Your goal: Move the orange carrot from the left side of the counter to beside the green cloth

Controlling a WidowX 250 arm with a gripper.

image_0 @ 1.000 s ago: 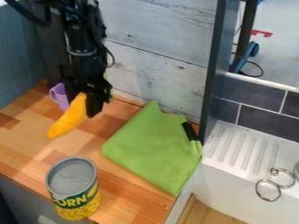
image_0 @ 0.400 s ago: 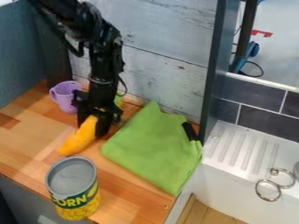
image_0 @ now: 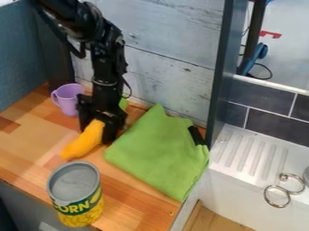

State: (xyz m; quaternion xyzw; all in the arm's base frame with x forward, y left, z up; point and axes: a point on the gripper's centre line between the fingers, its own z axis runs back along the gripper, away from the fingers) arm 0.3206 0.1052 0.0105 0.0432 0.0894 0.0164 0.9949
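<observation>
The black gripper (image_0: 98, 128) hangs low over the wooden counter, left of the green cloth. A yellow-orange, elongated object (image_0: 83, 141) sits between its fingers, one end at the gripper and the other pointing down-left toward the can. Behind and left of the gripper stands a purple cup (image_0: 69, 100). The corn can (image_0: 76, 194) stands upright near the counter's front edge. The green cloth (image_0: 158, 151) lies flat just right of the gripper, with a black item (image_0: 196, 135) at its right corner. Something green shows partly behind the gripper.
A grey wooden wall (image_0: 166, 67) rises behind the counter (image_0: 30, 140), and a dark upright panel (image_0: 221, 72) stands at its right. Beyond lies a white sink with a ridged drainboard (image_0: 250, 151) and metal rings (image_0: 277, 196).
The gripper and the yellow-orange object have moved down and right from beside the cup, uncovering the cup. Since the middle frame they have barely shifted.
</observation>
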